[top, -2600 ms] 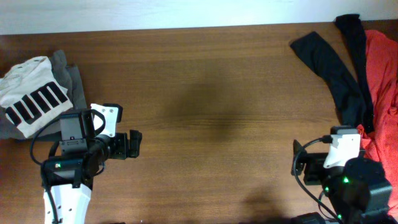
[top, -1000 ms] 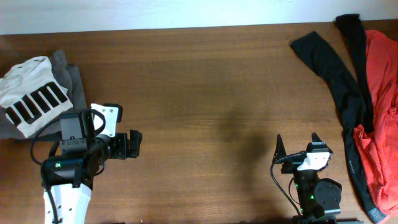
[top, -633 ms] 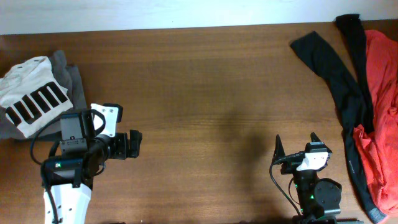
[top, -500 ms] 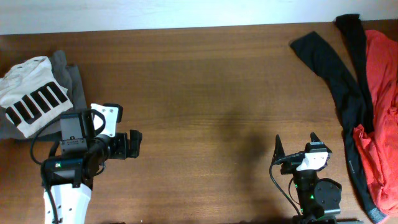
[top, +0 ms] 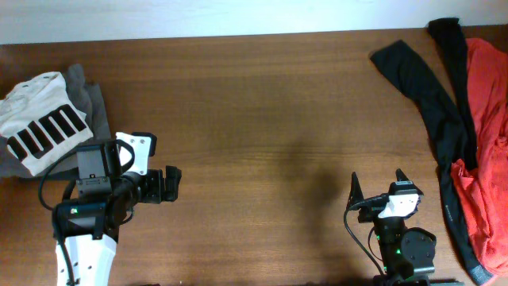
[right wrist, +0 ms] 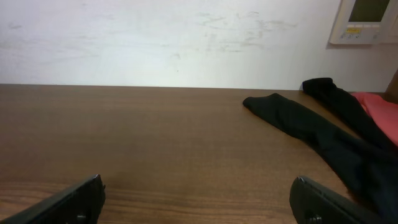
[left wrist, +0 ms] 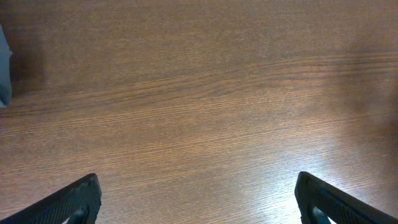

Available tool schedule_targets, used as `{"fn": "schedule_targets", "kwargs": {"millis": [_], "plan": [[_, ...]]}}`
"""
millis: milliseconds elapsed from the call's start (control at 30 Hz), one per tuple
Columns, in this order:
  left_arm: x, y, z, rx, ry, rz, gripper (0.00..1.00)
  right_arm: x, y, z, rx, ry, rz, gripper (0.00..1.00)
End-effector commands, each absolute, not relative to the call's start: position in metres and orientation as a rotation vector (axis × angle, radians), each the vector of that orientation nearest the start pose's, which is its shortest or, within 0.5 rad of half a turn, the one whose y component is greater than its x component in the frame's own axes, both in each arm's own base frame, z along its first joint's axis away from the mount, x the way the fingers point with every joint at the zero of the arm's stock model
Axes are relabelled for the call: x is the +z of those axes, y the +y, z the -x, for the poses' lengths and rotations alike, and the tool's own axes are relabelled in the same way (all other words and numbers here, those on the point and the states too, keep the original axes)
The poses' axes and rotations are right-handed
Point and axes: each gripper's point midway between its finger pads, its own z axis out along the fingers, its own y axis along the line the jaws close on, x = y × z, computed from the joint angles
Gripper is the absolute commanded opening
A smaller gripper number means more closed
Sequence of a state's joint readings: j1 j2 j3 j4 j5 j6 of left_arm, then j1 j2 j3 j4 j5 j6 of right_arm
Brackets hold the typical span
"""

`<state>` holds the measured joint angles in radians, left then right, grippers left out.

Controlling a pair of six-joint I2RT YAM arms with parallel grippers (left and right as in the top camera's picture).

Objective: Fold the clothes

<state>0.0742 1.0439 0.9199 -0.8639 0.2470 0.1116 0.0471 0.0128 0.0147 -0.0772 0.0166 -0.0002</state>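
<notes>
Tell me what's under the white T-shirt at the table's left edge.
A grey garment lies under the white T-shirt, showing past its right and lower edges. How far it runs beneath, or whether anything else lies there, is covered by the shirt.
</notes>
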Motion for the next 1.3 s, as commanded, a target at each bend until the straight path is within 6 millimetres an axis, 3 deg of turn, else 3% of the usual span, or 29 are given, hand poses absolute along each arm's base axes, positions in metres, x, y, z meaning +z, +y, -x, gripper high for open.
{"fn": "schedule_targets", "kwargs": {"millis": [0, 233, 433, 533, 733, 933, 1267], "plan": [[0.169, -0.022, -0.273, -0.240, 2.529, -0.154, 0.99, 0.156, 0.008, -0.246, 0.021, 1.647, 0.029, 0.99], [0.175, -0.022, -0.271, -0.234, 2.505, -0.156, 0.99, 0.156, 0.008, -0.246, 0.020, 1.647, 0.028, 0.99], [0.200, -0.022, -0.263, -0.205, 2.405, -0.168, 0.99, 0.156, 0.008, -0.246, 0.021, 1.647, 0.029, 0.99], [0.213, -0.011, -0.250, -0.070, 2.341, -0.160, 0.99, 0.156, 0.008, -0.246, 0.021, 1.647, 0.028, 0.99], [0.193, -0.018, -0.230, 0.006, 2.250, -0.224, 0.99, 0.156, 0.008, -0.246, 0.021, 1.647, 0.029, 0.99], [0.170, -0.026, -0.244, -0.006, 1.955, -0.225, 0.99, 0.156, 0.008, -0.246, 0.021, 1.647, 0.028, 0.99], [0.167, -0.026, -0.246, 0.004, 1.647, -0.196, 0.99, 0.156, 0.008, -0.246, 0.021, 1.647, 0.029, 0.99]]}}
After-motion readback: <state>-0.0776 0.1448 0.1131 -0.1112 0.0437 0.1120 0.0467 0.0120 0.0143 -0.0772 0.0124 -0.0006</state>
